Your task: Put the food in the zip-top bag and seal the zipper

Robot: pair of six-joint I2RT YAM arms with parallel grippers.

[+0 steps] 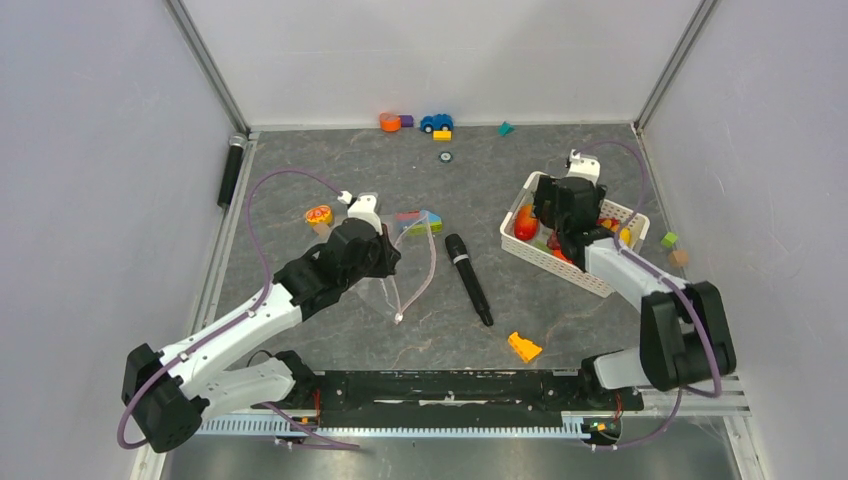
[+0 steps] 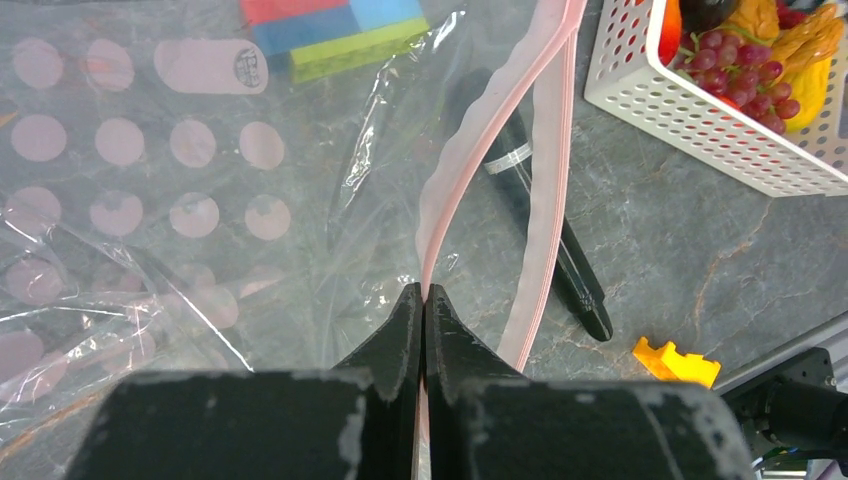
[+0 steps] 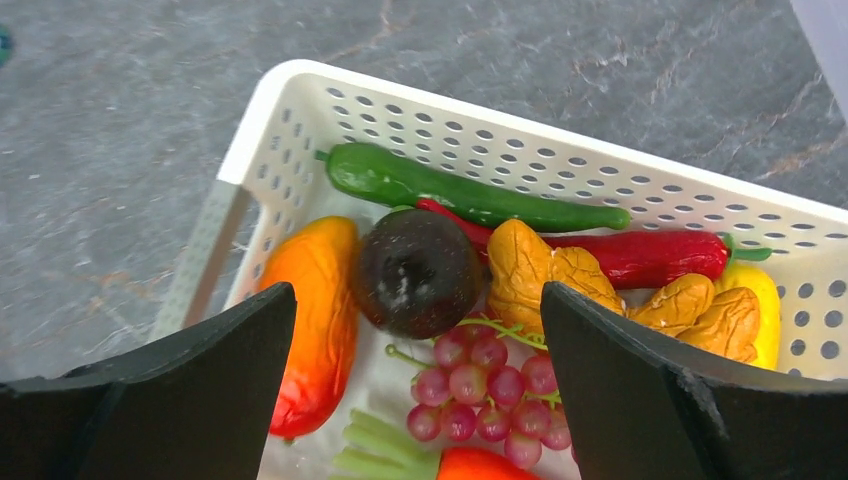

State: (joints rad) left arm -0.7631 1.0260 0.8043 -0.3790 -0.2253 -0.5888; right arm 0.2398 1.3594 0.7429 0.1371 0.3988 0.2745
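One zip-top bag (image 2: 150, 250) is held up over the table left of centre, clear with pale pink dots. Its zipper (image 2: 545, 200) stands open in a loop of two pink strands. The left gripper (image 2: 424, 300) has its jaws pressed tight together on one strand, pinching the strip around its middle.

Just beyond the bag sits one stack of coloured bricks (image 2: 330, 30), seen partly through the plastic. Just right of the bag lies one black microphone (image 1: 468, 278). Right of the bag and nearer the arms sits one orange wedge block (image 1: 524, 346).

Well to the right of the bag is one white basket (image 3: 500, 150), and all the food is in it. I count one green pepper (image 3: 450, 190), one red chili (image 3: 640, 255), one dark purple fruit (image 3: 415, 270), one orange-red fruit (image 3: 315, 320), one bunch of grapes (image 3: 480, 385), one yellow piece (image 3: 755, 300), one carrot (image 3: 480, 465) and two tan walnut-like pieces (image 3: 540, 270).

The right gripper (image 3: 415, 290) hangs over that basket, jaws spread wide and gripping nothing, the dark purple fruit between them in its wrist view.

Far beyond the bag, at the back edge, sits one blue toy car (image 1: 436, 122).
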